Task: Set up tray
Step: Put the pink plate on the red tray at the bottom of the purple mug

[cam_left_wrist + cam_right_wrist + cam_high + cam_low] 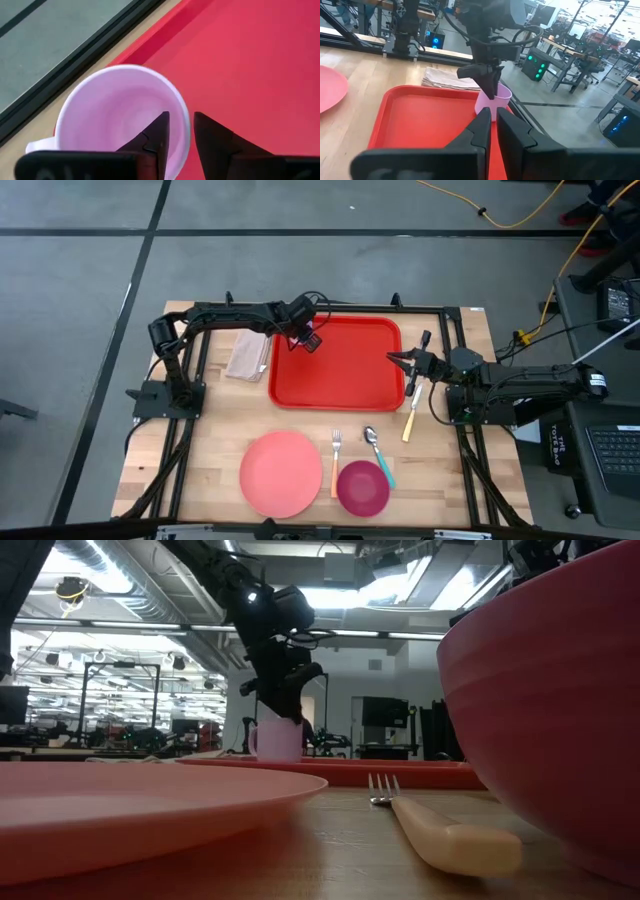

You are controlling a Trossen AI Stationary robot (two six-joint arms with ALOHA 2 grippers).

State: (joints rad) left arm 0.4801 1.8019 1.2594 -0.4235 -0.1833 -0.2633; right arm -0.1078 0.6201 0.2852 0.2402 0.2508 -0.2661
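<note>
The red tray lies flat in the middle of the table's far half. A pale lilac cup with a side handle stands upright in the tray's far left corner. My left gripper reaches in from the left and is part open over the cup's rim. My right gripper hovers at the tray's right rim, pointing at the cup. Its fingers are shut on nothing. My left gripper has its open fingers astride the cup's rim, on the side away from the handle. One finger is inside the cup and the other outside the wall. The fingers come from above, pointing down. The cup stays upright, on the tray floor.
A folded cloth lies left of the tray. A cream-handled knife lies near the tray's right near corner. On the near side are a pink plate, a fork, a spoon and a magenta bowl.
</note>
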